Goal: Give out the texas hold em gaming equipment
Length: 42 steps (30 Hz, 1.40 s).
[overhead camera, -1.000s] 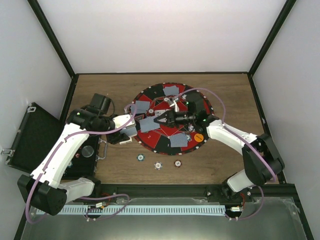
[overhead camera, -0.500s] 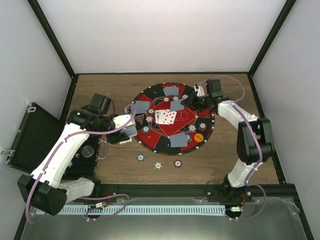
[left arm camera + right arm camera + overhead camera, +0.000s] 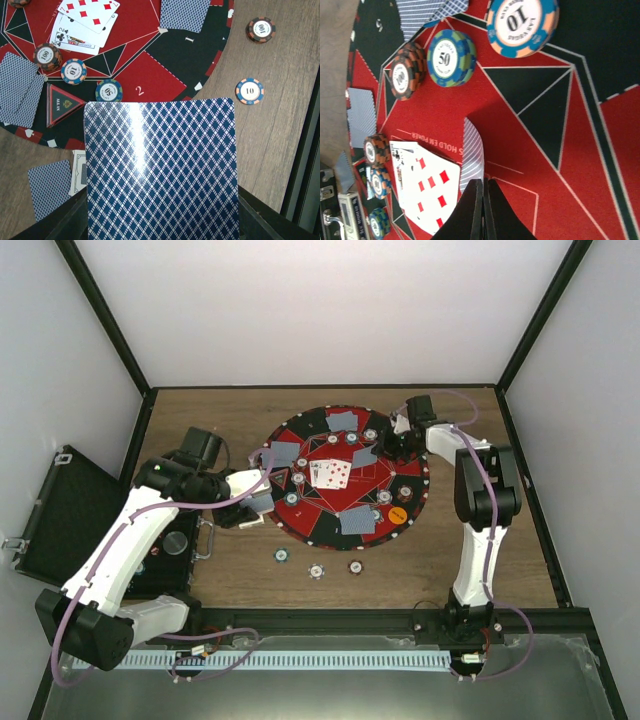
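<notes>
An open black case (image 3: 60, 510) lies at 9 o'clock, off the left edge of the bench (image 3: 220, 420). Beside it the left pincer (image 3: 258, 506) sits at the 8 o'clock rim of the round red-and-black mat (image 3: 322, 528). Its jaws are spread wide on a blue-backed card (image 3: 160, 170) deck. In the left wrist view that deck is held back up and covers the mat's edge and some bare wood.

Three loose chips (image 3: 316, 571) lie in a row on the bench, between 6 and 7 o'clock off the mat and apart from one another. At the mat's centre is a small fan of face-up cards (image 3: 330, 473) showing red pips, with more chips and face-down cards around them. An orange disc (image 3: 398, 512) rests near the mat's 4 o'clock rim.

At about 1 o'clock on the mat, the right pincer (image 3: 482, 186) has its jaws pressed together on the edge of a tilted card (image 3: 472, 150). That card stands raised off the red cloth and casts a shadow beside it.
</notes>
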{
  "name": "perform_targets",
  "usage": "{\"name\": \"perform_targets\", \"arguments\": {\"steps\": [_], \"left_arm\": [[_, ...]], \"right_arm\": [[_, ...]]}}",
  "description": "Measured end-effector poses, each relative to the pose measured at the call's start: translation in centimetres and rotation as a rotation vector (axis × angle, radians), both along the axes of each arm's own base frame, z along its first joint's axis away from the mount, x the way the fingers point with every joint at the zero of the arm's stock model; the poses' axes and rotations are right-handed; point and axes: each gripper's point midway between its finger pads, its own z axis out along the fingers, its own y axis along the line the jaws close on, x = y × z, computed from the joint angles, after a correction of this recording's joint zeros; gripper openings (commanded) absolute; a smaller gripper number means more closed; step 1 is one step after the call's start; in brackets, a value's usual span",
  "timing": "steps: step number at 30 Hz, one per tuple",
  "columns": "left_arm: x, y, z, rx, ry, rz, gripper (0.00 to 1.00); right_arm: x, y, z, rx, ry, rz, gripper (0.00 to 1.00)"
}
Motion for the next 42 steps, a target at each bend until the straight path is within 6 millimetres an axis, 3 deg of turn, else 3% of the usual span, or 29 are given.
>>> {"name": "perform_targets", "arguments": {"steps": [2, 4, 7, 10, 18, 22, 26, 29, 31, 33, 36, 39, 42], "left_arm": [[0.0, 0.0, 0.0, 0.000, 0.000, -0.001, 0.06], [0.0, 0.0, 0.0, 0.001, -0.001, -0.002, 0.06], [0.0, 0.0, 0.0, 0.002, -0.001, -0.002, 0.06], [0.0, 0.0, 0.0, 0.002, -0.001, -0.002, 0.06], [0.0, 0.0, 0.0, 0.002, -0.001, -0.003, 0.06], [-0.1, 0.0, 0.0, 0.003, 0.001, -0.002, 0.06], [-0.1, 0.0, 0.0, 0.002, 0.002, -0.003, 0.06], [-0.1, 0.0, 0.0, 0.001, 0.002, -0.003, 0.06], [-0.1, 0.0, 0.0, 0.000, 0.001, -0.003, 0.06], [-0.1, 0.0, 0.0, -0.003, 0.002, -0.004, 0.06], [-0.1, -0.1, 0.1, -0.005, 0.003, -0.005, 0.06], [-0.1, -0.1, 0.1, -0.006, 0.003, -0.005, 0.06], [-0.1, -0.1, 0.1, -0.006, 0.002, -0.006, 0.06]], "right_arm": [[0.0, -0.4, -0.4, -0.020, 0.004, -0.001, 0.03], [-0.1, -0.7, -0.7, -0.040, 0.009, 0.002, 0.11], [0.1, -1.1, -0.7, -0.074, 0.007, 0.001, 0.41], [0.4, -1.6, -0.9, -0.115, 0.007, -0.007, 0.60], [0.3, -3.2, -1.2, -0.237, 0.018, -0.038, 0.77], [-0.1, -2.7, 1.3, -0.273, -0.023, -0.045, 0.83], [-1.6, 1.3, 7.3, -0.186, -0.156, 0.000, 0.90], [-5.3, 6.6, 12.0, -0.046, -0.251, 0.098, 0.95], [-8.5, 10.5, 13.9, 0.055, -0.277, 0.189, 0.96], [-11.5, 13.9, 14.4, 0.147, -0.262, 0.276, 0.96], [-15.6, 17.5, 13.2, 0.246, -0.189, 0.373, 0.96], [-18.2, 18.9, 12.1, 0.313, -0.112, 0.418, 0.96], [-19.5, 20.1, 12.7, 0.367, -0.091, 0.449, 0.94]]}}
